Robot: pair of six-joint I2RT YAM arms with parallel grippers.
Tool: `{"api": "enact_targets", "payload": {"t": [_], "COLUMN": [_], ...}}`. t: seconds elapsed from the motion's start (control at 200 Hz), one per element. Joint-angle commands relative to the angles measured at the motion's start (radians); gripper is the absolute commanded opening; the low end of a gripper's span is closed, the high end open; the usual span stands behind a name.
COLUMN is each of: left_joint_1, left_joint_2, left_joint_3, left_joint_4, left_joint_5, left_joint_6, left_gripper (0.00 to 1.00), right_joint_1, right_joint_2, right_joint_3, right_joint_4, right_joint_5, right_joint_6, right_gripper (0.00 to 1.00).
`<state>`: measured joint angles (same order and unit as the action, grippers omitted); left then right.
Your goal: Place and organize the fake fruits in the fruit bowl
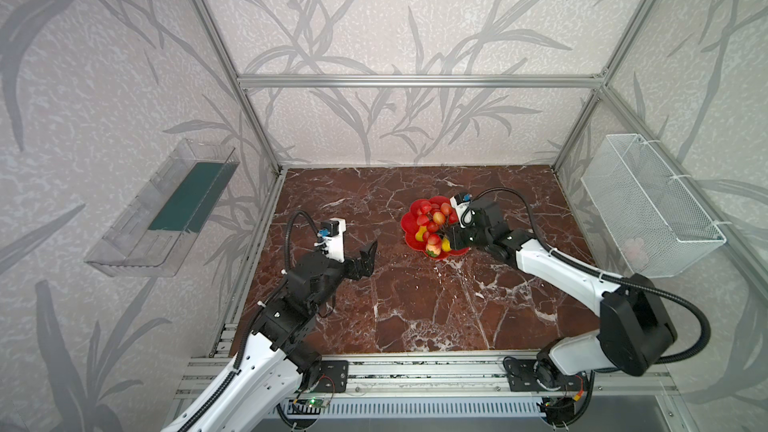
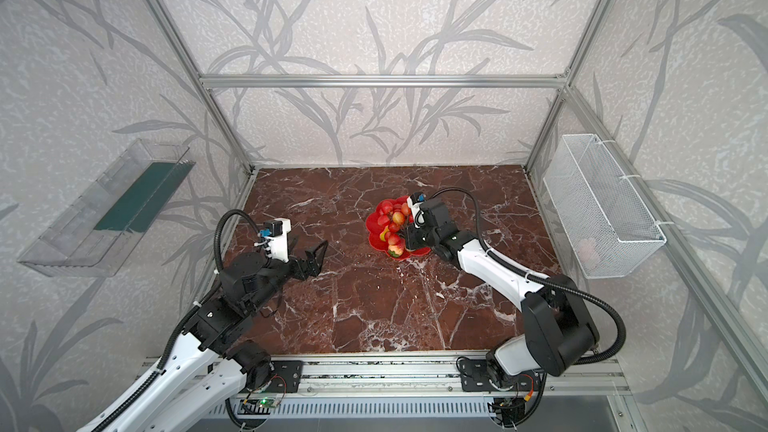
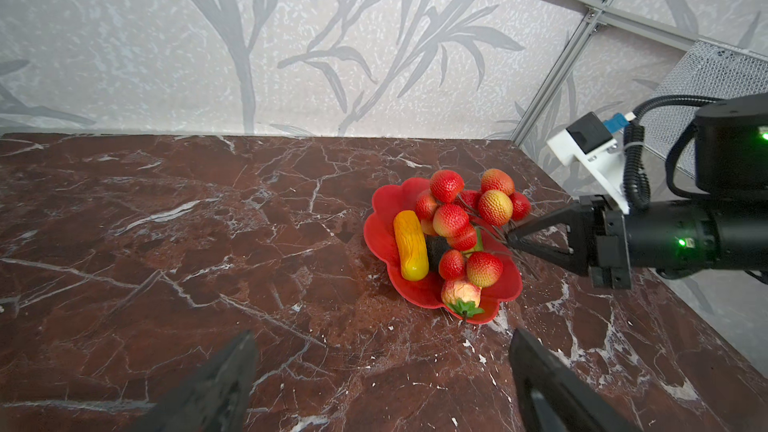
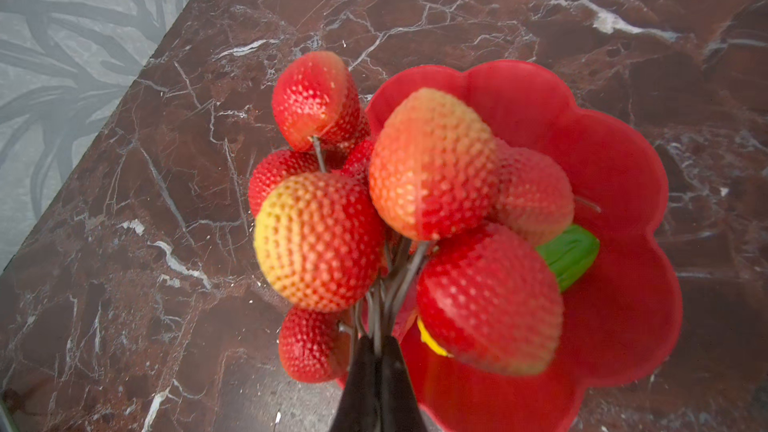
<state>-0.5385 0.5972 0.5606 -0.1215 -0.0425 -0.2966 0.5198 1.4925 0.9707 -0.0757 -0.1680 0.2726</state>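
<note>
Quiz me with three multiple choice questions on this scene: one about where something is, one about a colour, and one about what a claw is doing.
1. Where does the yellow fruit lie?
A) on the table
B) in the bowl
C) in the wire basket

2. What colour is the bowl?
A) white
B) blue
C) red

3. What state is the right claw in?
A) shut on the stems of the berry cluster
B) open above the table
C) shut on the bowl's rim

Answers:
1 B, because the left wrist view shows it resting inside the scalloped rim.
2 C, because it is glossy red in every view.
3 A, because both wrist views show its tips pinched together on the dark stems.
</note>
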Motion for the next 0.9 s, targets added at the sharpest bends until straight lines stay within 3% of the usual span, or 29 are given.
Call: {"api": "enact_targets", "payload": {"t": [0.0, 0.165, 0.295, 0.445, 0.635, 0.81, 0.895], "left_joint_1": [0.006, 0.005, 0.005, 0.007, 0.007, 0.008, 0.018], "left_joint_2": [0.0, -0.002, -0.007, -0.009, -0.013, 0.007, 0.045], "left_joint_3": [-0.017, -0.019, -0.025, -0.031, -0.048, -0.082, -0.099], "left_joint_4": [0.029, 0.024, 0.034, 0.047, 0.092, 0.14, 0.155], "left_joint_5": [0.018, 0.012, 0.0, -0.009, -0.038, -0.217, -0.354], "left_joint_6": [0.015, 0.025, 0.033, 0.038, 0.067, 0.166, 0.246], "left_gripper": [0.95, 0.95, 0.95, 0.95, 0.95, 0.97, 0.97], "right_joint_1": [-0.023, -0.03, -0.029, -0.031, -0.039, -0.05, -0.054], "right_joint_2": [0.055, 0.129, 0.153, 0.147, 0.025, -0.226, -0.375], "right_joint_3": [0.063, 0.052, 0.0, -0.014, -0.056, -0.144, -0.212], "right_joint_4": [0.109, 0.113, 0.148, 0.132, 0.102, 0.032, 0.002], "right_joint_5": [-0.081, -0.034, 0.011, 0.036, 0.067, 0.152, 0.244], "right_joint_6": [-0.039, -0.027, -0.003, 0.005, 0.018, -0.007, -0.042], "right_gripper": [0.0, 0.0, 0.08, 0.41, 0.63, 0.92, 0.99]}}
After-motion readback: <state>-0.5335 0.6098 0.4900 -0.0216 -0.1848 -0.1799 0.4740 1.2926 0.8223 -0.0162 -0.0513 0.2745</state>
